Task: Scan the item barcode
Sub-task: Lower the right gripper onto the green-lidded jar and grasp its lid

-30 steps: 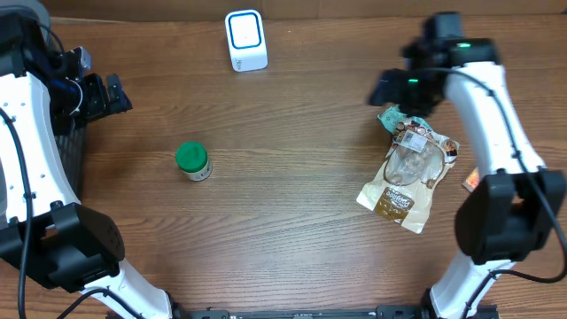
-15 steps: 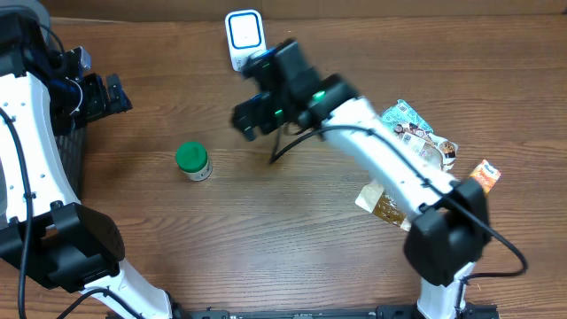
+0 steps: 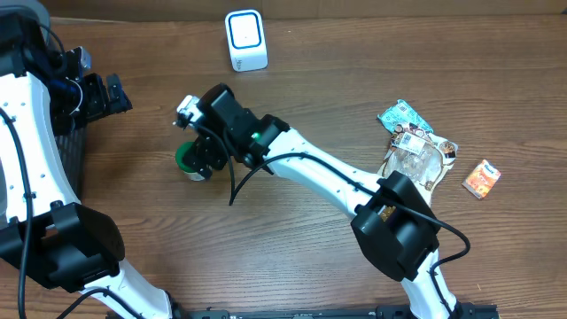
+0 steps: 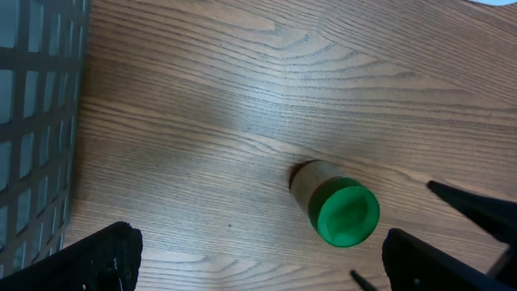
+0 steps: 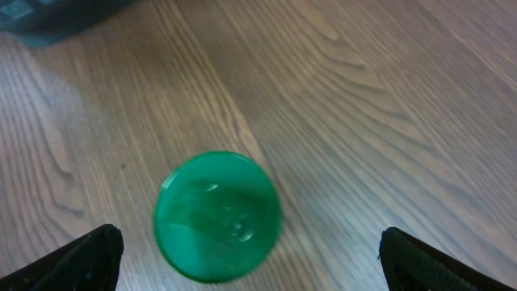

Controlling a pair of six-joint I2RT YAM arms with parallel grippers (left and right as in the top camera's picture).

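The green-lidded jar stands upright on the bench, in front of the white scanner and a little toward the left arm's side of it, with the right claw spread wide above it, holding nothing. It looks small, rigid and light, the lid likely slick, so the round body below the lid seems the surer place to pinch. The left claw, further off on that side of the scanner, gapes empty too.
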